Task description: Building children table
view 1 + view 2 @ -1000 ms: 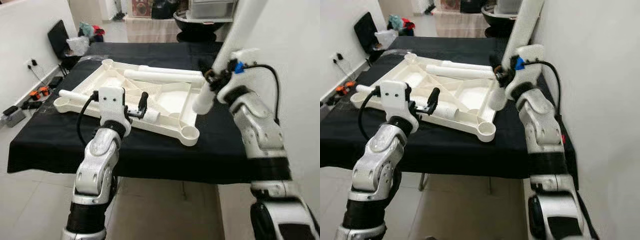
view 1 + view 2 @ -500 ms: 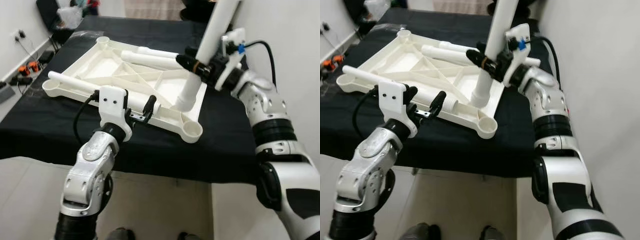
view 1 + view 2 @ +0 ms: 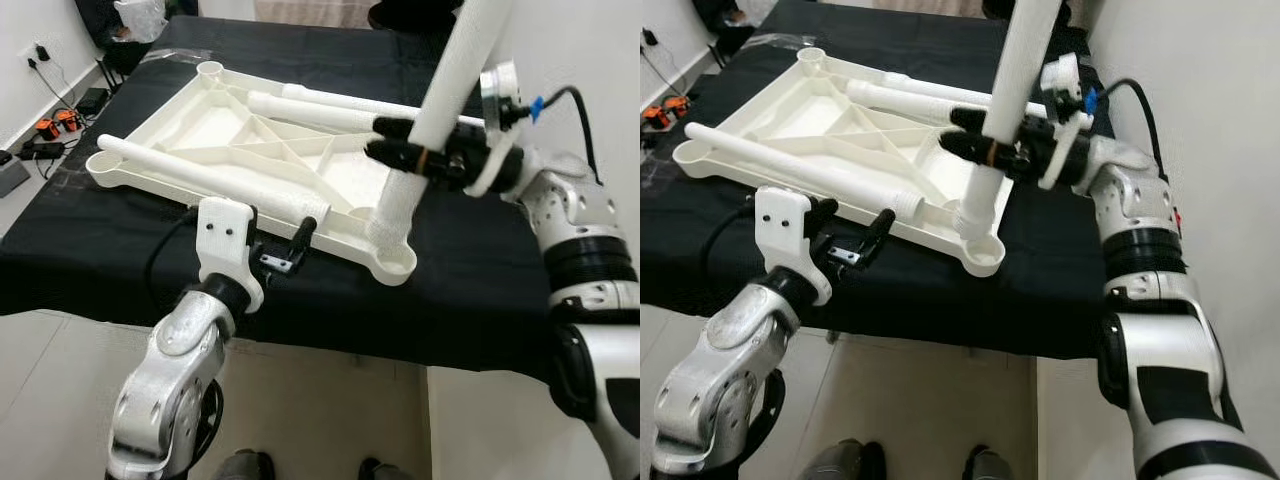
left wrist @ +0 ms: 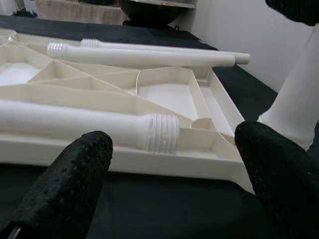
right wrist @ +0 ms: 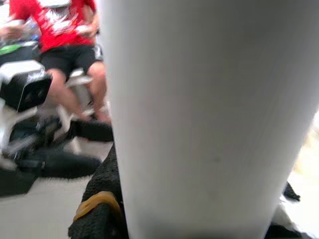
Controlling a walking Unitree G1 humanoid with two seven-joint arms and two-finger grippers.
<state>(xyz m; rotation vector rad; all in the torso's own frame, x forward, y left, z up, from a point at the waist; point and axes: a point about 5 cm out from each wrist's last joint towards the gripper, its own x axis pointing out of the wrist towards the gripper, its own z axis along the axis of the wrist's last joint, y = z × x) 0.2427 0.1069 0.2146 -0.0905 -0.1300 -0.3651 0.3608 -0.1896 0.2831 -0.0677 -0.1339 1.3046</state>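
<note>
1 leg [image 3: 440, 110] gripped, right fingers [image 3: 392, 140]

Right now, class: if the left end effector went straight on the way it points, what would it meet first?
Most likely the threaded end of the loose table leg lying in the upturned tabletop. The left end effector is open and points at it; depth is uncertain.
</note>
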